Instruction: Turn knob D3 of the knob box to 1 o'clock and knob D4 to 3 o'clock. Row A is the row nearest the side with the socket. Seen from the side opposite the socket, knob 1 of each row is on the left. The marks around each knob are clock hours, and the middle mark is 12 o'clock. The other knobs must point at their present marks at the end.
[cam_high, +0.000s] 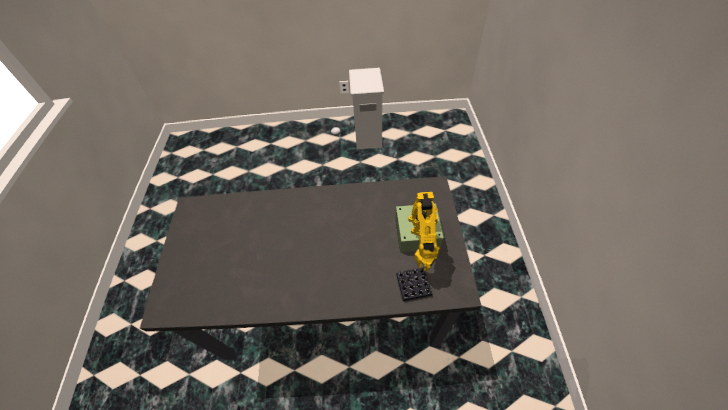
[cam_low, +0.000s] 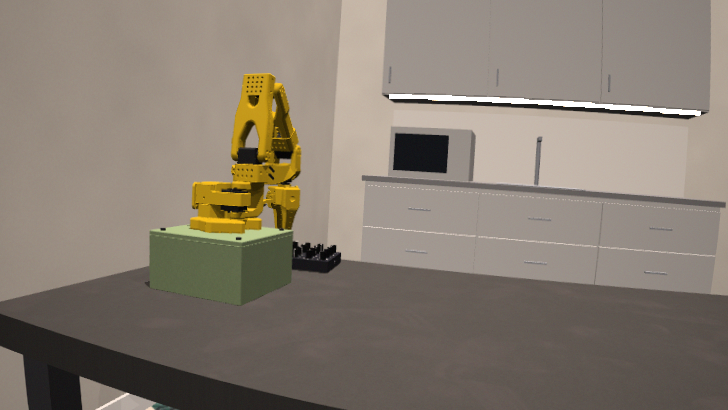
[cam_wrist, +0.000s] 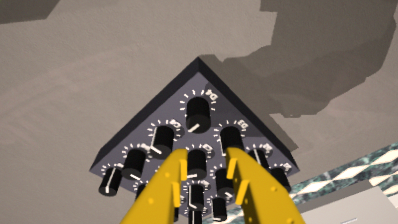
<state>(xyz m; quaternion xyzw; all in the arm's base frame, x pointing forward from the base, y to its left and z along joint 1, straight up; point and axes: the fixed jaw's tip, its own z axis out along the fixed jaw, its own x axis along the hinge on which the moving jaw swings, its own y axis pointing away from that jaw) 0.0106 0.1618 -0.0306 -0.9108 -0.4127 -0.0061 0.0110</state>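
Note:
The black knob box (cam_high: 414, 285) (cam_low: 317, 255) (cam_wrist: 172, 107) lies on the dark table (cam_high: 280, 254) just in front of the arm's base. In the wrist view knob D4 (cam_wrist: 198, 114) stands at the far corner, its white pointer turned toward the camera. Knob D3 (cam_wrist: 231, 136) is below and right of it, partly behind my right finger. My yellow gripper (cam_wrist: 205, 154) (cam_high: 425, 264) (cam_low: 285, 224) hangs above the box's near side, clear of the knobs. Its fingers are nearly shut with a narrow gap and hold nothing. A middle knob (cam_wrist: 197, 162) shows through that gap, below the fingertips.
The arm stands on a green block (cam_high: 405, 229) (cam_low: 219, 264) near the table's right edge. The box sits close to the table's front right corner. A pale pedestal (cam_high: 366, 106) stands on the floor behind the table.

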